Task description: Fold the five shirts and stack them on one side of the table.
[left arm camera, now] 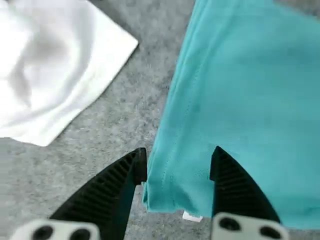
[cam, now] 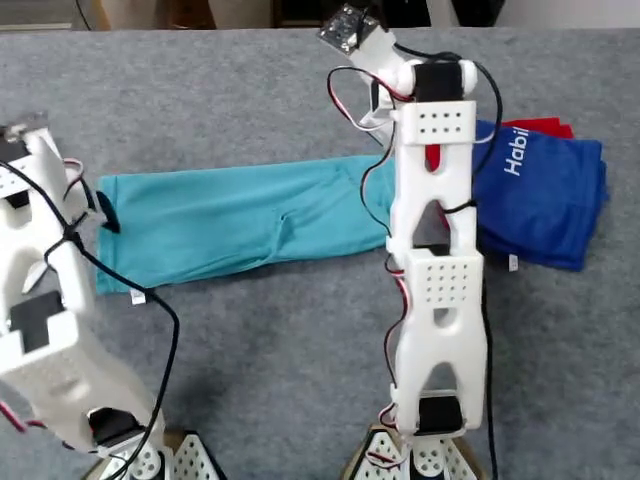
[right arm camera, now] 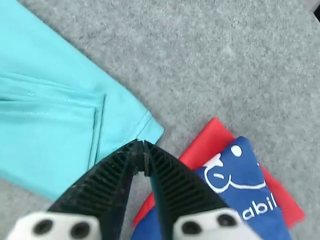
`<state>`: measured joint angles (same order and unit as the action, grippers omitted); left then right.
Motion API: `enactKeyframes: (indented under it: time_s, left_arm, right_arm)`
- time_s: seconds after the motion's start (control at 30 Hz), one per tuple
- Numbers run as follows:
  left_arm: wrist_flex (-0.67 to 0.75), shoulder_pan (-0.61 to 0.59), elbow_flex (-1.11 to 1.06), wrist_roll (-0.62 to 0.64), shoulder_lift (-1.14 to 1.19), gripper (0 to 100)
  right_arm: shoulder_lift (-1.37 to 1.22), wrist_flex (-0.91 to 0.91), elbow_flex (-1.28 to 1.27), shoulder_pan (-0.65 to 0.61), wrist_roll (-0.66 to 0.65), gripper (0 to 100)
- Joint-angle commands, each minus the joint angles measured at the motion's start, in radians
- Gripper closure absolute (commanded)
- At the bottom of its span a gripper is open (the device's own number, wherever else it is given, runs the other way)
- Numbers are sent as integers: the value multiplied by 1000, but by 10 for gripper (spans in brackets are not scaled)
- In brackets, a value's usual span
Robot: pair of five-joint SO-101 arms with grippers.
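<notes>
A teal shirt (cam: 240,222), folded into a long band, lies across the middle of the grey table. My left gripper (left arm camera: 177,167) is open and hovers over that shirt's (left arm camera: 240,90) end corner, one finger on each side of the hem; in the high view it shows as a dark tip (cam: 106,216) at the shirt's left end. My right gripper (right arm camera: 143,151) is shut with nothing in it, above the gap between the teal shirt's (right arm camera: 45,130) other end and a folded blue shirt (right arm camera: 235,200) lying on a red one (right arm camera: 205,137). That stack (cam: 545,195) sits at the right.
A crumpled white cloth (left arm camera: 45,65) lies on the grey felt just beyond the teal shirt's left end. The right arm (cam: 435,250) stretches over the table between the teal shirt and the blue stack. Bare felt (cam: 270,360) lies in front.
</notes>
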<state>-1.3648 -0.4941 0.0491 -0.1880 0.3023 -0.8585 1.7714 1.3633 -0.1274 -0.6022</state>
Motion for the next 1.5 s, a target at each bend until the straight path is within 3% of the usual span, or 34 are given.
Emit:
enactKeyframes:
  time_s: [0.0,0.13,0.27,0.43,0.63,0.83,1.1,1.33,1.47]
  left_arm:
    - [52,-5,61,0,94,772]
    - [132,-14,101,20,262,774]
    - [8,15,222,-48,332,848]
    - [-18,63,245,-107,400,984]
    - [-31,104,245,-51,323,981]
    - [-181,242,310,48,162,981]
    - [-207,511,318,152,50,981]
    - [-107,730,391,288,45,981]
    - [-32,844,434,367,45,981]
  right_arm:
    - [134,17,-61,5,-11,996]
    - [173,17,-91,7,-11,996]
    - [182,17,-90,10,-11,996]
    - [183,17,-84,7,-11,996]
    - [188,17,-84,24,-5,996]
    - [341,18,-110,38,52,996]
    - [809,15,-565,139,49,996]
    - [1079,-81,-995,404,-41,996]
    - [1211,-83,-1170,443,-43,996]
